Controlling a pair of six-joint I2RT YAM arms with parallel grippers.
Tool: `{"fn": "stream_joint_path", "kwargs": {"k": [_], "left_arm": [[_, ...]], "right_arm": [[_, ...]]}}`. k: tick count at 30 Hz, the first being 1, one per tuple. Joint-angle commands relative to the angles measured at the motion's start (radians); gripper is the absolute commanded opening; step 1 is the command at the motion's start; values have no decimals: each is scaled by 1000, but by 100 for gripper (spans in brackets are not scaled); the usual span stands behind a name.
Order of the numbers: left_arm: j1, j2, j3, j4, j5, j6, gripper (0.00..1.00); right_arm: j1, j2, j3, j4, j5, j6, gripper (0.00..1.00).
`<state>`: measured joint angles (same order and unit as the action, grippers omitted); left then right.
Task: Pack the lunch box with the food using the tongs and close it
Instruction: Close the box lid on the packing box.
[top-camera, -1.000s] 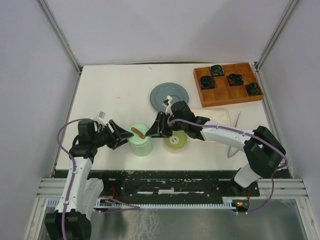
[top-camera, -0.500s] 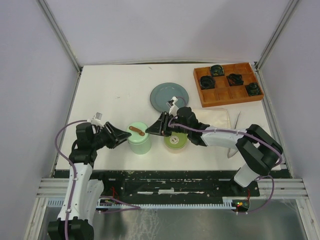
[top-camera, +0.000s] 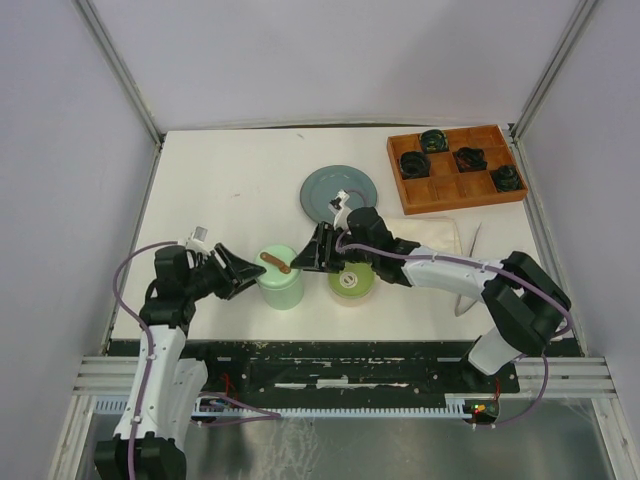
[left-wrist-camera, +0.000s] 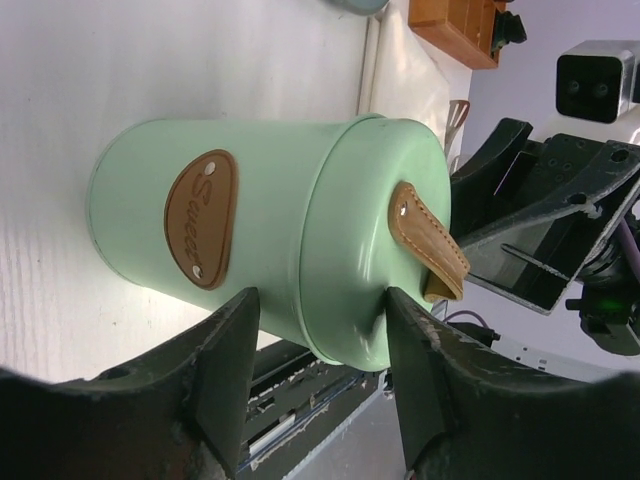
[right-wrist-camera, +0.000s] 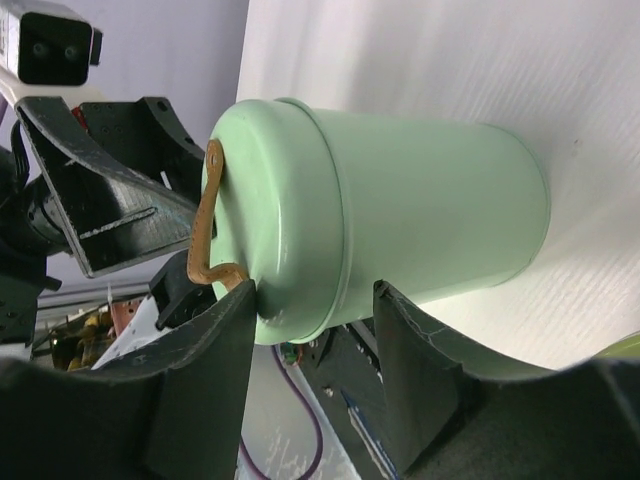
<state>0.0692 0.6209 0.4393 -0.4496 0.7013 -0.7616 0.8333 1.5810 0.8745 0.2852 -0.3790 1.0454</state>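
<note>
Left claw (left-wrist-camera: 320, 302) and right claw (right-wrist-camera: 312, 295), both spread, are flanking the lidded mint-green canister (top-camera: 279, 290); fingers (left-wrist-camera: 225, 370) are hiding any contact.

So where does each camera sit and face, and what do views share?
Top external: above and behind, looking down at the table; both arms show, left pincer and right pincer flanking the canister.
Left wrist: on that wrist, facing the canister's labelled side; own fingers show.
Right wrist: on that wrist, facing its opposite side; own fingers show.
Shared: both wrist views show the lid handle and the other pincer.
</note>
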Motion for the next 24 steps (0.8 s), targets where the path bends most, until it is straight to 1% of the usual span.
{"fn": "stream_joint_path", "kwargs": {"k": [1, 3, 5, 8, 10, 13, 15, 17, 18, 21, 24], "left_arm": [[-9, 9, 11, -31, 35, 16, 61], [-10, 14, 10, -29, 37, 18, 62], [-10, 14, 0, -30, 45, 18, 58], [-9, 5, -17, -29, 45, 13, 47], [-10, -4, -29, -30, 43, 5, 42], [-9, -19, -39, -30, 41, -4, 39], [-10, -21, -36, -28, 39, -5, 39], [-10, -13, -22, -31, 37, 1, 40], [-10, -10, -12, -35, 33, 8, 41], [-9, 8, 53, -82, -27, 53, 51], [-10, 30, 132, -131, -101, 92, 60]], "right_arm": [[13, 15, 48, -138, -114, -39, 58], [15, 30, 48, -133, -147, -45, 58], [15, 38, 35, -142, -158, -63, 58], [16, 52, 16, -192, -133, -95, 47], [22, 53, -20, -213, -76, -113, 43], [23, 66, -47, -208, -46, -120, 36], [23, 63, -43, -196, -56, -118, 35], [23, 38, -12, -223, -51, -140, 38], [23, 18, 16, -266, -39, -165, 41], [20, -58, 121, -429, 54, -260, 51], [13, -122, 201, -539, 139, -321, 57]]}}
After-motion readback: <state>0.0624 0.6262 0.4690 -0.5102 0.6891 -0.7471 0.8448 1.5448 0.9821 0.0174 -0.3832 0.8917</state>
